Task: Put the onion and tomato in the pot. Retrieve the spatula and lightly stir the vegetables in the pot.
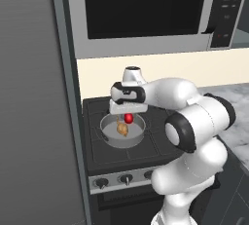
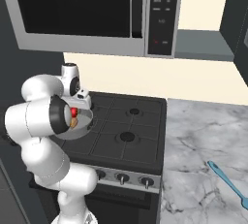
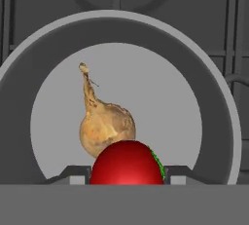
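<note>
1 of the 2 vegetables is in: we see the onion (image 3: pixel 107 129) lying on the pale floor of the pot (image 3: pixel 214 121), directly below the gripper (image 3: pixel 127 174). We hold the tomato (image 3: pixel 127 163) clamped between the fingers just above it — glossy red, green-flecked, not yet released. We judge the spatula (image 2: pixel 230 183) — teal, slim, far off on the marble counter (image 2: pixel 193 136) — untouched, stirring still to do.
</note>
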